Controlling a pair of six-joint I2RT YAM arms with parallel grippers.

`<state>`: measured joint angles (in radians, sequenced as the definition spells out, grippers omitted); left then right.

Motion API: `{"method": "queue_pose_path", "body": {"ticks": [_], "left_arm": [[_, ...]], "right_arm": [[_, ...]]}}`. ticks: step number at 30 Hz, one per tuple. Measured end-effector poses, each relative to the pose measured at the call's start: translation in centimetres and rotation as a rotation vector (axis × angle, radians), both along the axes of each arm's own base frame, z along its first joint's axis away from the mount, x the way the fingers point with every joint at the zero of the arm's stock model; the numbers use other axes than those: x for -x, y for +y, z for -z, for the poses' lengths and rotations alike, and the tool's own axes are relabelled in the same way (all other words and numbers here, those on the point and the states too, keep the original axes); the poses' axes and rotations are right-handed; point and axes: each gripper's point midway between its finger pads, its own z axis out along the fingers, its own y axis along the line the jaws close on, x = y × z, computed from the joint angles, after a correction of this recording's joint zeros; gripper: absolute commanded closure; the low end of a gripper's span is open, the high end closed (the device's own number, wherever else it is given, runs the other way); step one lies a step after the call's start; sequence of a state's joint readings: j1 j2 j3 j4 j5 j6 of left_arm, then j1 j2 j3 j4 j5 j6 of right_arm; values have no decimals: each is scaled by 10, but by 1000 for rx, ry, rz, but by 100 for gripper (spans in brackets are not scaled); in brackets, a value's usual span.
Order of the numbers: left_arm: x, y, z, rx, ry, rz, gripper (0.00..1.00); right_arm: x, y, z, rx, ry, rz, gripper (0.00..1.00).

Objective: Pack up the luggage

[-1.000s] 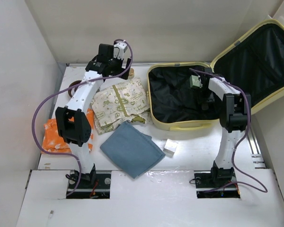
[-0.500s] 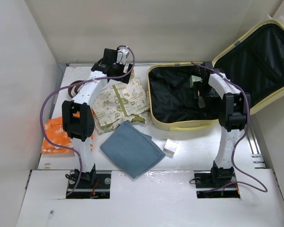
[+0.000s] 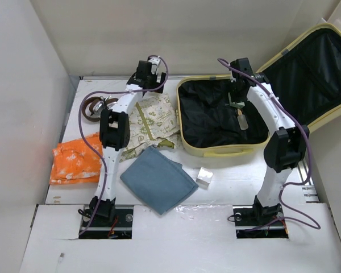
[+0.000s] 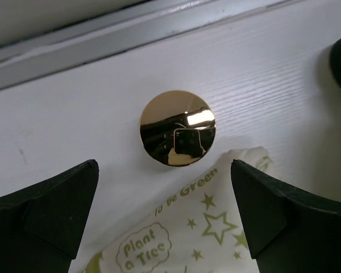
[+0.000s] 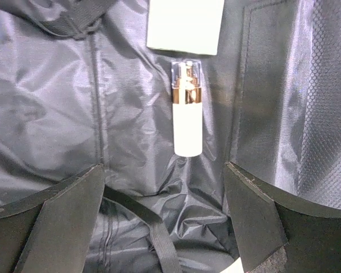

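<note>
Luggage (image 3: 227,151) lies open at the upper right of the top view, its lid tipped back toward the wall; both grippers are spread wide and hold nothing.

The right gripper (image 5: 163,170) hangs over the black lining with its jaws far apart. Just beyond its tips a white spray bottle (image 5: 187,116) with a gold collar lies flat, its cap end meeting a pale card (image 5: 184,25). The left gripper (image 4: 163,165), equally wide, is at upper centre over a shiny gold disc (image 4: 177,128) on the white table (image 4: 273,68), just beside a star-printed cloth (image 4: 176,239). Lower in the frame lie a blue cloth (image 3: 158,179), an orange garment (image 3: 77,162) and a small white box (image 3: 204,177).
</note>
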<state>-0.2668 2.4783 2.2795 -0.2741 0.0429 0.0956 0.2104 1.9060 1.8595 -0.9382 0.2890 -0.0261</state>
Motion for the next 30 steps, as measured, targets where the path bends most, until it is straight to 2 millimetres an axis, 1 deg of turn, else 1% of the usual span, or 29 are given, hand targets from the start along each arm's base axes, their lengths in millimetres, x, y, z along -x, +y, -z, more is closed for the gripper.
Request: {"method": "queue_pose_path", "body": {"ticks": [3,5,6,7,9,14,17,20,25,27,30], "left_arm": [[-5,2,36,4,36,-20,1],[-7,3,49,11,45,-30,1],[-8,2,50,15,43,-34,1],[-10,3,50,21,39,-40,1],[-15,2,42,34,15,-45,1],[-36,-8,4,72,-106,-27,1],[-41,-15,-8,80,-141,-5,1],[-44,-20,-7,86,-148,6,1],[-36,-26,12,79,-90,28,1],[-32,-28,17,64,-70,37,1],[-29,-26,18,28,-63,45,1]], "right_arm": [[2,3,-7,-1,-14,-11,11],[2,2,-7,0,-12,-10,11],[3,1,-7,0,-10,-8,11],[3,1,-6,2,-8,-7,11],[4,1,-6,4,-3,-7,11],[7,-1,-5,18,8,-10,11],[10,-5,-5,45,21,-9,11],[14,-11,-9,78,37,-7,11],[10,-17,-31,113,-4,-1,11],[8,-18,-37,118,-17,0,11],[8,-19,-38,124,-18,1,11]]}}
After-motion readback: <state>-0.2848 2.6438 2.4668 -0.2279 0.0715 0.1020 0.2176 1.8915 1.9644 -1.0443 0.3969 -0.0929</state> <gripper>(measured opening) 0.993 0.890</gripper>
